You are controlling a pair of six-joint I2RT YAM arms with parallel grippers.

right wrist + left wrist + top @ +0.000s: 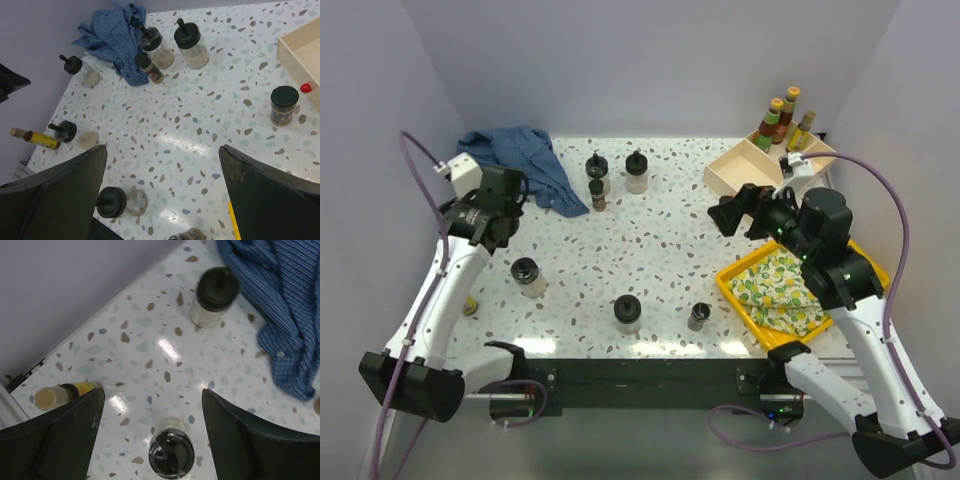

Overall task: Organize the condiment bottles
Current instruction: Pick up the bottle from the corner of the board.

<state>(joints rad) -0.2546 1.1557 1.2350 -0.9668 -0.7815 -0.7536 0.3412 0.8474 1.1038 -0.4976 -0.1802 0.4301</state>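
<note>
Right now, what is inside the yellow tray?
A lemon-print cloth lies crumpled in the yellow tray. The right arm covers the tray's far side, and anything beneath the cloth cannot be seen.

Terrazzo table (660, 230): blue cloth (520, 160), black-lidded jars (627, 312), beige tray (740, 165), yellow tray (724, 279), upright sauce bottle (65, 394).

Bright, even light falls from overhead. White glare patches shine on the glossy bench (660, 240) in all three views. Shadows under the bottles (636, 172) are short and soft. The left wrist view is slightly blurred.
</note>
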